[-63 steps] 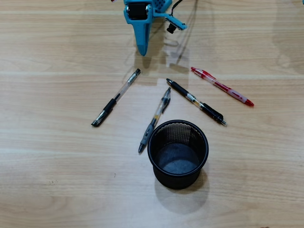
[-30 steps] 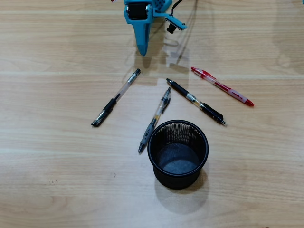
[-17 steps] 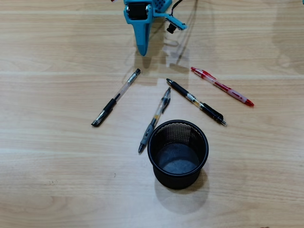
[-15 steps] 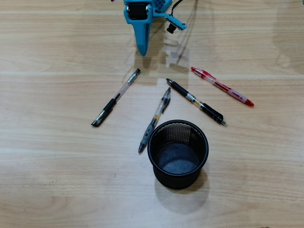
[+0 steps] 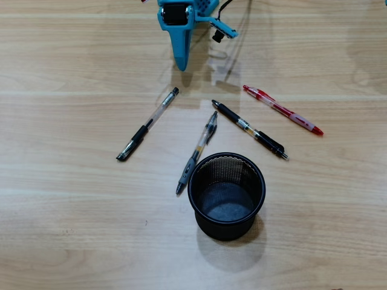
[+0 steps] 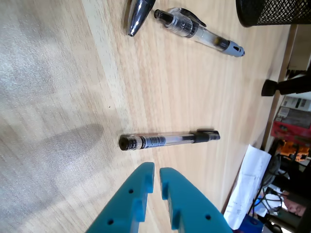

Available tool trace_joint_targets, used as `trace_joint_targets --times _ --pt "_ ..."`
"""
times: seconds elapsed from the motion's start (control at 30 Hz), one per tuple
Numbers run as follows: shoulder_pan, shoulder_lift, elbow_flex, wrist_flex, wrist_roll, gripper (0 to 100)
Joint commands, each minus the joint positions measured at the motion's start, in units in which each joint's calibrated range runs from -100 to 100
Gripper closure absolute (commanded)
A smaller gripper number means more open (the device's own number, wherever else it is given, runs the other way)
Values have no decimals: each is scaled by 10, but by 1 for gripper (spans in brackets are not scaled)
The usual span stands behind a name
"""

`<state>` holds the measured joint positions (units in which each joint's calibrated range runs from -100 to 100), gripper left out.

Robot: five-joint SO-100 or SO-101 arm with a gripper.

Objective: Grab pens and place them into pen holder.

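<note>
The blue pincer [image 6: 156, 175] hangs over the wooden counter [image 5: 72, 229] with its tips nearly pressed together and nothing between them. Overhead, the holder [image 5: 226, 195] stands empty at centre, with four pens flat around it: a grey-sleeved pen [image 5: 197, 151] close at 11 o'clock, a black-ended pen [image 5: 149, 122] farther at 10, another pen [image 5: 249, 129] at 1, and the red pen [image 5: 282, 109] at 2.

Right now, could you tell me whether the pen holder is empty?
Empty: the overhead view shows the pen holder's bare bottom, and all four pens lie on the table outside it.
</note>
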<state>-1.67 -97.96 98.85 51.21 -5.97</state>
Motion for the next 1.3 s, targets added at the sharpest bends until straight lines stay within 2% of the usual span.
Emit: trace_joint_targets --times 0.0,0.1,0.27,0.47,0.57,0.7,0.9,1.0,1.1,1.27 --pt "5 -4 -6 1 -2 98" --pt "5 -4 -43 1 -2 98" --pt "9 6 -191 7 -2 98" --pt "4 123 -376 15 -2 98" --pt "8 178 -430 67 -8 98" --pt "14 215 -455 111 -84 98" --pt "23 224 -458 153 -313 98" --pt "12 233 -462 152 -382 98" --pt "16 268 -464 157 -406 98" --pt "14 317 -495 149 -410 98"
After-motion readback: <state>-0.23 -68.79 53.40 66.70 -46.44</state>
